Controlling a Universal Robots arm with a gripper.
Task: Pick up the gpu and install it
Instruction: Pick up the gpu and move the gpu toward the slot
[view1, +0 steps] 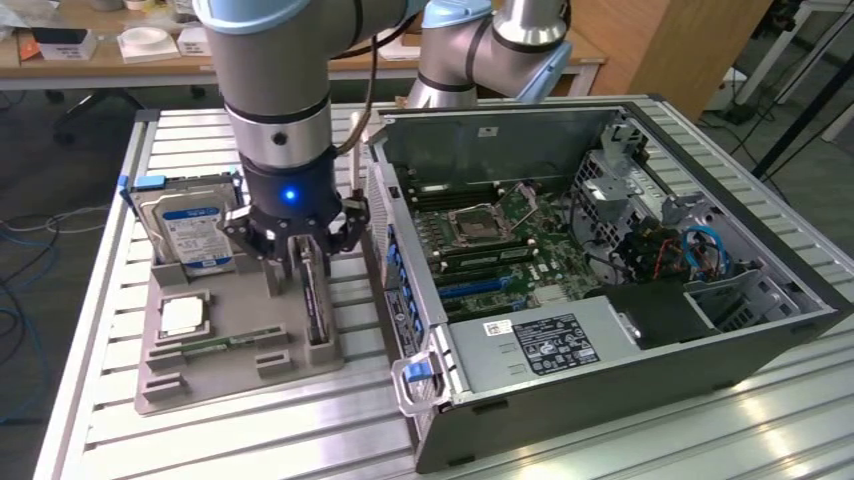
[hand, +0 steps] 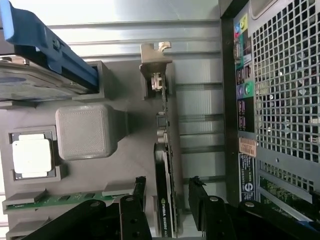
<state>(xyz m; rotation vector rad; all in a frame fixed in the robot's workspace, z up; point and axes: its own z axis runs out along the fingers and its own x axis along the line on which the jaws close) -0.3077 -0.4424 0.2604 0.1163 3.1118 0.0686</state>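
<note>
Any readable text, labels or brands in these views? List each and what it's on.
"NVIDIA QUADRO": on the black cooler edge of the thin dark gpu card standing in the grey holder tray; the characters after it are illegible.
White label on the silver power supply box: print too small to read.
Blue-white label on the silver hard drive: too small to read.
Orange-and-white sticker on the black computer case: blurred.

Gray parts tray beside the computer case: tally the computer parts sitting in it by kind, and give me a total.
hard drive: 1
processor chip: 1
memory stick: 1
gpu: 1
Total: 4
</note>
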